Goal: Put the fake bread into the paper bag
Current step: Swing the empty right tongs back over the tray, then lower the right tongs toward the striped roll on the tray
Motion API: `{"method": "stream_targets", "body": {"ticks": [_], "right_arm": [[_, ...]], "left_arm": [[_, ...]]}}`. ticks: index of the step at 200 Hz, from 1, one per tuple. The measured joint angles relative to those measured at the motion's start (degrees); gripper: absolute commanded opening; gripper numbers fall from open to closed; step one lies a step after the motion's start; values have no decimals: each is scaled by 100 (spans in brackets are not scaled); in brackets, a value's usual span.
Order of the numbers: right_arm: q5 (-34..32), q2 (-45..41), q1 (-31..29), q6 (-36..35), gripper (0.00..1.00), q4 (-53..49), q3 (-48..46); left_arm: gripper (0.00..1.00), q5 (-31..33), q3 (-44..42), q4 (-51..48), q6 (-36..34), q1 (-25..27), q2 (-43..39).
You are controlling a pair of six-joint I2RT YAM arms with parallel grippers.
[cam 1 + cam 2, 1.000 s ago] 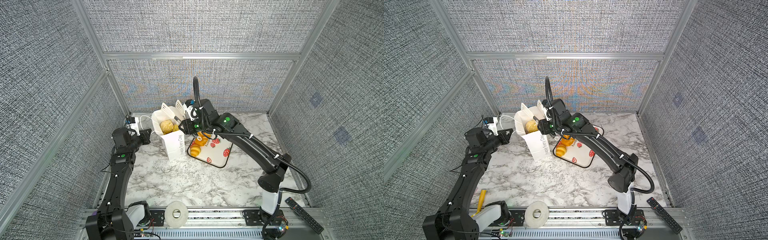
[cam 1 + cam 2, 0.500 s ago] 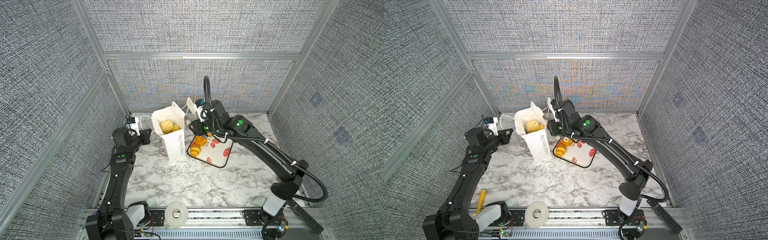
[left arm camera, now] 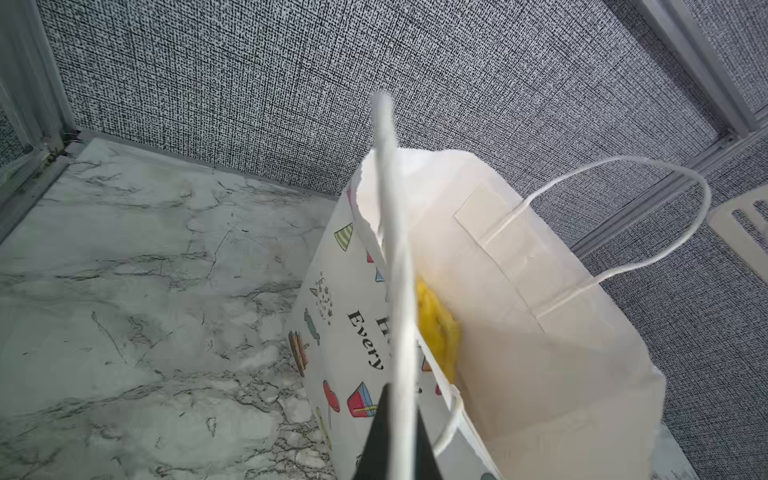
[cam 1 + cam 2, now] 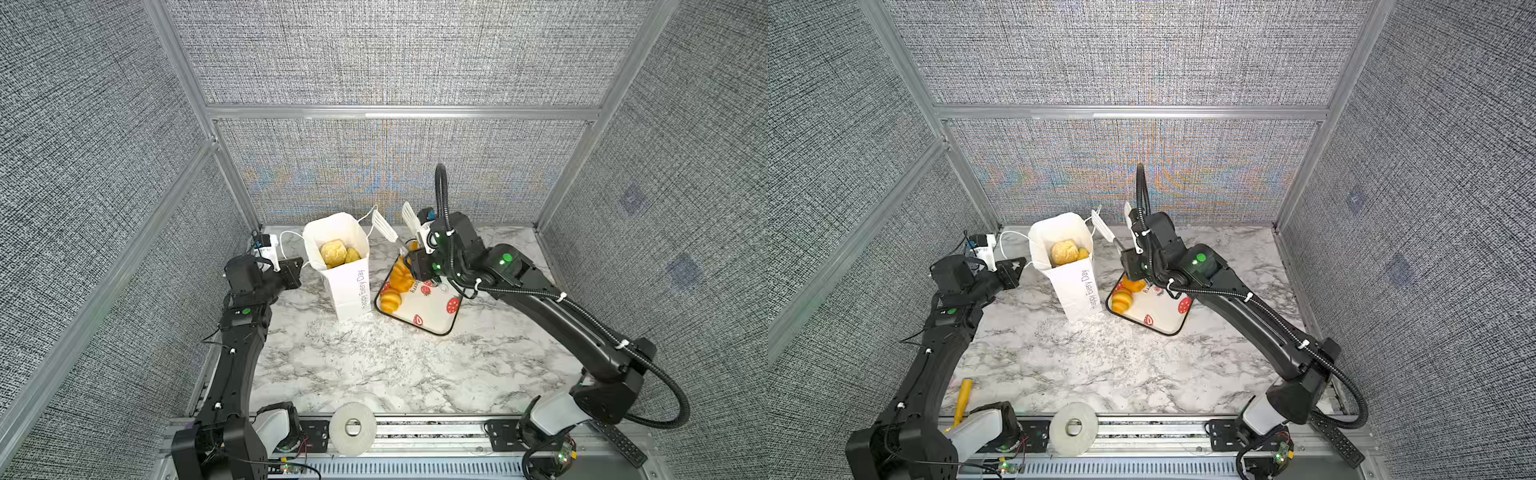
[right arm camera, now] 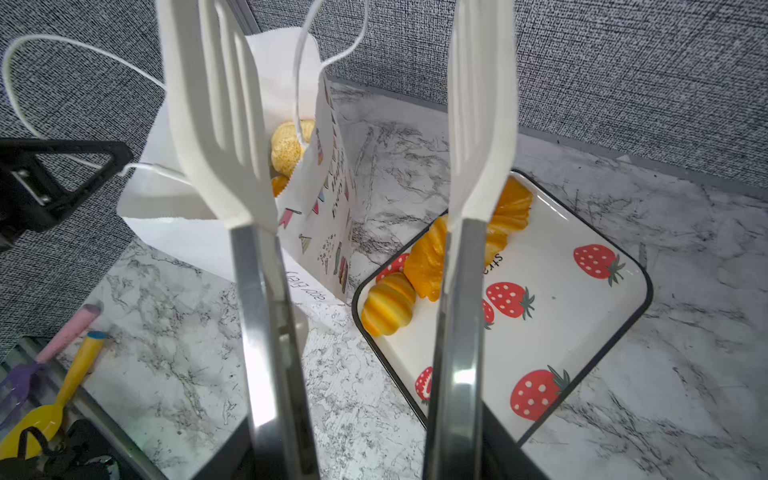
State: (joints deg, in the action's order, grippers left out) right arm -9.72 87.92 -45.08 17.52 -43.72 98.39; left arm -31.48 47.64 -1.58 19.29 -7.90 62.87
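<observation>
Right wrist view looks along the tongs [image 5: 216,124], whose two metal arms run out of the right claw [image 4: 417,266]. That claw is clamped on their shanks, and the white slotted blades stand apart with nothing between them. Some of the fake bread [image 5: 388,303] lies on the strawberry tray [image 5: 594,332], two rolls, one long and twisted, bunched along the tray edge nearest the paper bag [image 4: 349,286]. More pieces already sit inside the bag, which stands upright on the marble surface [image 4: 374,365] just beside the tray. In both top views the blades point up and toward the back wall, raised above the tray, so the rolls lie below and slightly behind the tips, almost under the right claw itself. The row's long axis runs roughly along the bag-side tray rim. By my reading, the tongs must tip downward and straddle one roll across its short width. The right arm is far nearer. The left claw [image 4: 291,272] is fully closed, pinching the bag's cord handle [image 3: 390,208] on the bag's far side from the tray, which seems to steady the mouth.
</observation>
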Motion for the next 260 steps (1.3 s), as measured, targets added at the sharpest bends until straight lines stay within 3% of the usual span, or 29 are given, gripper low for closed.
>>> {"method": "stream_targets", "body": {"ticks": [132, 260], "right_arm": [[138, -481, 81, 450, 56, 321, -1565], [1220, -271, 81, 1473, 55, 962, -2922]], "left_arm": [[0, -2, 0, 2, 2, 0, 15], [0, -2, 0, 4, 4, 0, 28]]}}
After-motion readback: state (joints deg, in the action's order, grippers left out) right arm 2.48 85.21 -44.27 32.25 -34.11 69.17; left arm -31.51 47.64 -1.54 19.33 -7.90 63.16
